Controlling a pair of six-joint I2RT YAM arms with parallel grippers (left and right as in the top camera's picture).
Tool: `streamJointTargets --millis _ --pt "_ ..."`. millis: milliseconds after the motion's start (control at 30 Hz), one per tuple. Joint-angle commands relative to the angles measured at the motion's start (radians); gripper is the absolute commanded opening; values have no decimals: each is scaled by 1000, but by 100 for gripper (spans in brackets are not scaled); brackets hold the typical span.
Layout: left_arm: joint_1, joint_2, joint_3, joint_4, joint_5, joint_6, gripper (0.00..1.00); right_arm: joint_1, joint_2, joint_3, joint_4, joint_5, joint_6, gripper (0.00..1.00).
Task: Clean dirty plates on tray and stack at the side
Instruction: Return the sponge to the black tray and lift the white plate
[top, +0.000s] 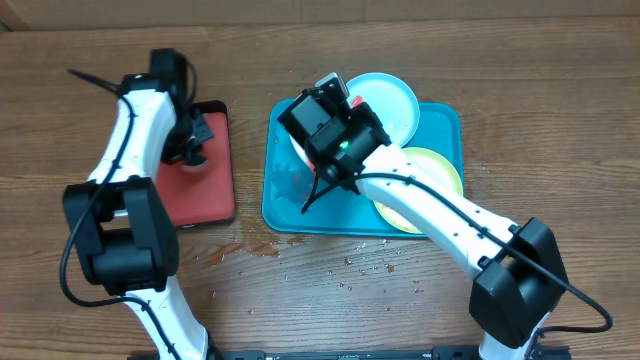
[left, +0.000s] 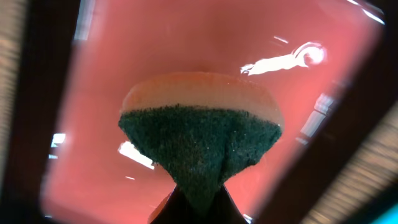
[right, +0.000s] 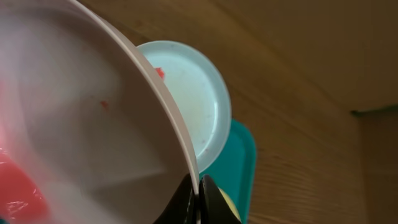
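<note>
My right gripper (right: 198, 186) is shut on the rim of the pinkish-white plate (right: 93, 124) and holds it tilted above the left part of the turquoise tray (top: 285, 205). That plate has small red smears. In the overhead view my right gripper (top: 335, 125) hides most of it. The light blue plate (top: 390, 100) lies at the tray's far edge and also shows in the right wrist view (right: 189, 93). The yellow-green plate (top: 435, 170) lies at the tray's right. My left gripper (left: 199, 202) is shut on a green and yellow sponge (left: 199, 137).
My left gripper (top: 190, 140) holds the sponge over a smaller black-rimmed red tray (top: 215, 190) left of the turquoise tray. Red crumbs and smears (top: 250, 250) are scattered on the wooden table in front of both trays.
</note>
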Motion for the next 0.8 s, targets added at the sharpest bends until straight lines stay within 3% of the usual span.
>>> streamJointTargets --millis 0,200,300,600,700,767 --pt "25 6 0 12 -37 35 4 35 -27 21 5 210 -17 4" --pt "14 8 -19 52 46 79 6 69 -27 21 20 281 -121 4" --pt "11 9 -50 96 46 79 19 80 -27 21 24 282 -148 4" --pt "14 12 -119 166 45 79 19 89 -27 21 23 281 -151 4" --pt "14 12 -119 167 39 79 36 89 -27 21 23 282 -151 4" --pt "14 12 -108 161 25 79 38 89 -27 21 23 284 -151 4"
